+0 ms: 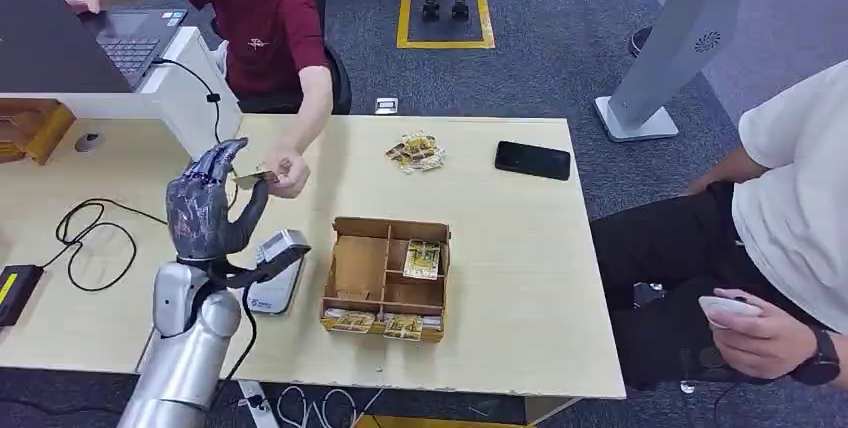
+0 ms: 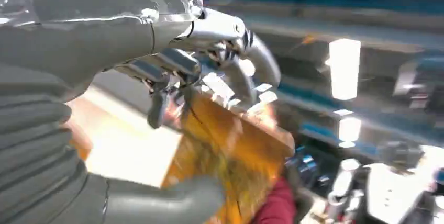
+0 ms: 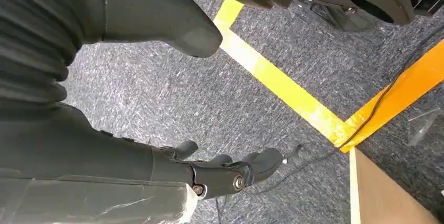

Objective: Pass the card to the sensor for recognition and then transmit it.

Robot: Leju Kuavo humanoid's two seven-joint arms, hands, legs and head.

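left robot hand (image 1: 205,206) raised upright, open near card (image 1: 256,178) | right robot hand (image 3: 225,169) hanging, spread

Setting: office-type robot test space.
Grey carpet (image 1: 560,58) carried yellow tape (image 1: 445,20) markings; a person worked a laptop (image 1: 135,38) behind a partition (image 1: 120,106); light wood table (image 1: 520,278) held a card reader (image 1: 275,270), cables (image 1: 90,238).

Silver arm (image 1: 185,348); dark-fingered left hand (image 1: 205,206)
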